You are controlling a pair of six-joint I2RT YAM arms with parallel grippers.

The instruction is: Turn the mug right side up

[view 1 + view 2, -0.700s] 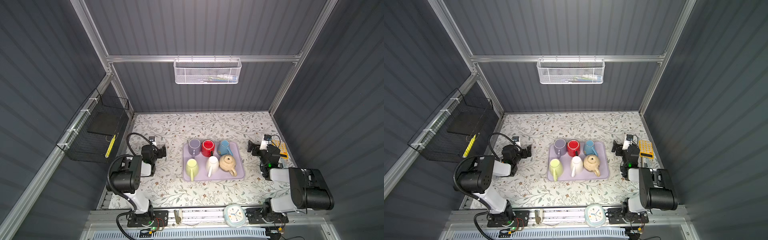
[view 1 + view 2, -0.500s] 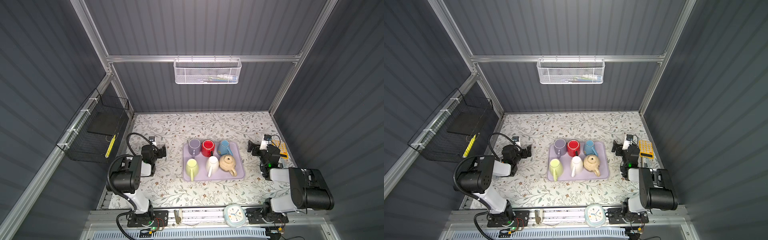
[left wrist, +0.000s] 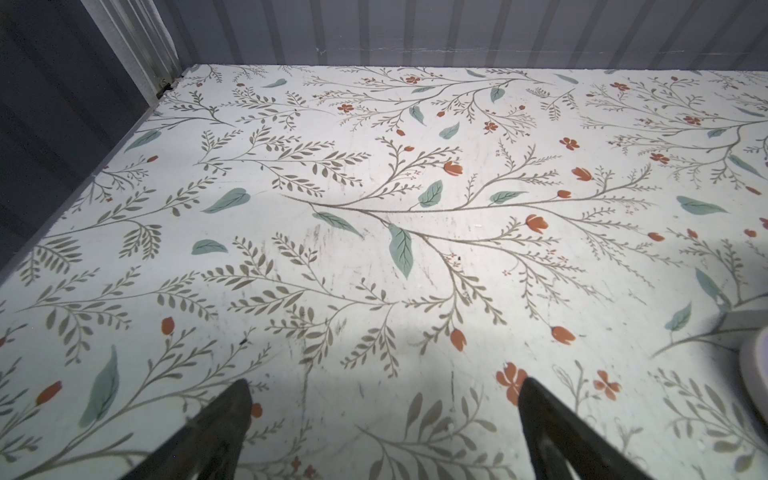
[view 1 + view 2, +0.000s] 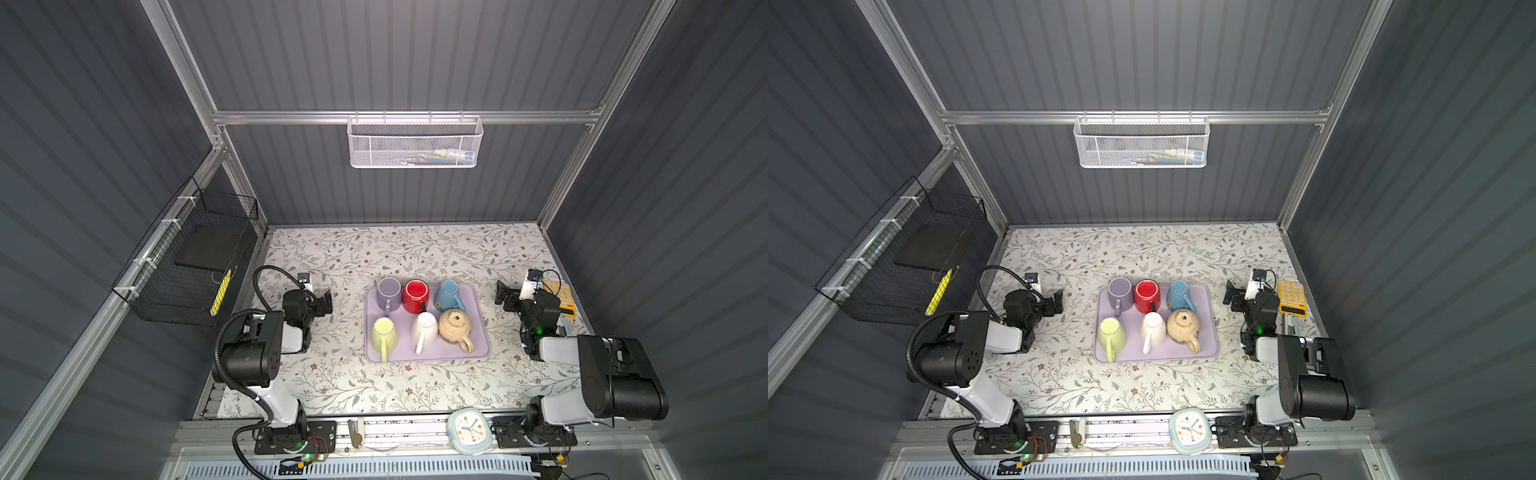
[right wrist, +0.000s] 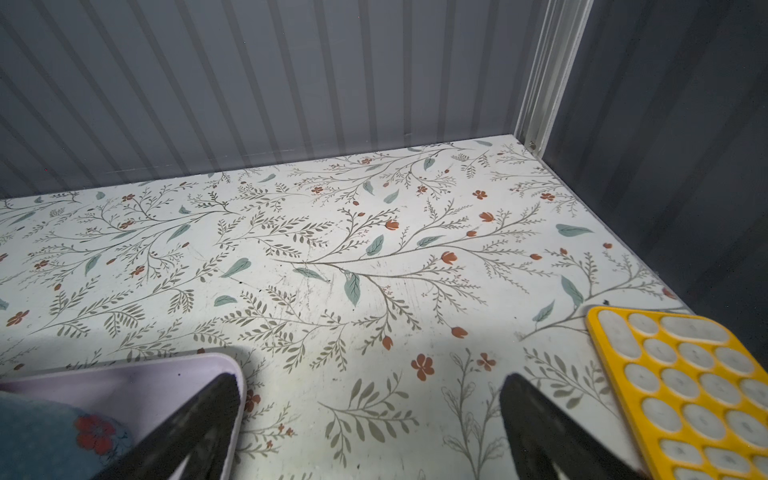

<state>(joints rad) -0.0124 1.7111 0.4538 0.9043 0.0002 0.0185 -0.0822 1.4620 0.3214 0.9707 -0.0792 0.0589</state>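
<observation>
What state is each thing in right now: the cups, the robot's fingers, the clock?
red mug: upside down, base up.
purple mug: way up unclear.
green mug: way up unclear.
white mug: way up unclear.
blue mug: way up unclear.
tan mug: way up unclear.
left gripper: fingers open, empty.
right gripper: fingers open, empty.
clock: lying face up.
calculator: flat, keys up.
</observation>
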